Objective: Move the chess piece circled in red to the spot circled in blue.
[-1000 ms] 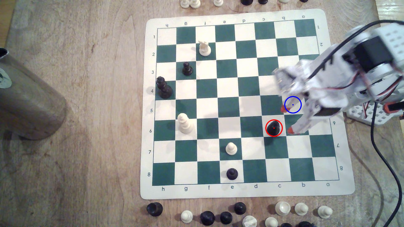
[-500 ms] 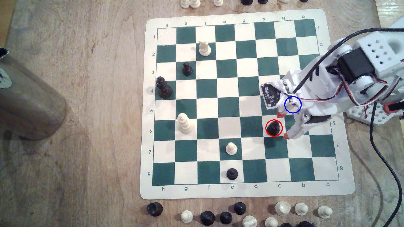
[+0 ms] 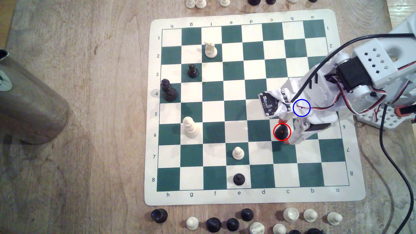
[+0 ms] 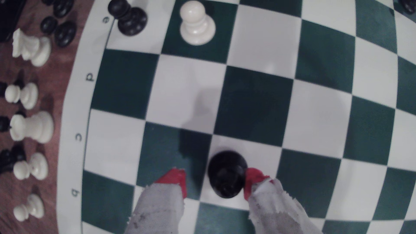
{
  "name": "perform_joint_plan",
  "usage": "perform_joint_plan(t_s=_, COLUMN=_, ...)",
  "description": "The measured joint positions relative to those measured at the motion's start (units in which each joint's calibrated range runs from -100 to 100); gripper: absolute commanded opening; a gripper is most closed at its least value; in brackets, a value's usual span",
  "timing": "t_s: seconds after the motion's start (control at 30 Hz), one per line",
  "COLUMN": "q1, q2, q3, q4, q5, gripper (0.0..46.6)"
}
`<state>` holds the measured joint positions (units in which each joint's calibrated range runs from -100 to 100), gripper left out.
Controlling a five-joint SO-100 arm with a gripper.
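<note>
The chess piece [image 3: 282,132], a small black pawn inside the red ring, stands upright on a cream square of the board [image 3: 261,198]. My gripper [image 3: 285,131] is open and straddles it, one red-tipped finger on each side. In the wrist view the pawn [image 4: 226,174] sits between the fingertips [image 4: 253,180]; one tip looks to be touching it and the other stands a little apart. The gripper [image 4: 213,182] has not closed on it. The blue ring of the spot [image 3: 301,108] lies one square diagonally away, and my wrist covers that square.
A white pawn [image 3: 238,153] and another black pawn [image 3: 239,179] stand two files to the exterior view's left. Taller pieces stand far left on the board. Captured pieces [image 3: 247,219] line the near table edge. A black cable [image 3: 396,166] hangs at the right, and a grey cylinder [image 3: 29,99] is at the far left.
My arm has swung from over the blue-ringed square down toward the red ring. The open fingers now stand on both sides of the black pawn. The pawn has not moved.
</note>
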<state>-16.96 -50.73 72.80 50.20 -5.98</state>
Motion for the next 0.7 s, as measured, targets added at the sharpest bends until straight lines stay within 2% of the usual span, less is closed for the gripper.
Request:
perform_joint_plan(t_s=0.27, q1=0.0, q2=1.6, q3=0.0, q4=-1.2, q5=0.4, gripper=6.5)
perform_joint_plan(t_s=0.37, q1=0.0, q2=1.6, q3=0.0, q4=-1.2, q5=0.4, gripper=0.8)
perform_joint_plan(t_s=0.7, q1=0.0, q2=0.8, q3=0.0, q4=0.1, q5=0.9, gripper=0.3)
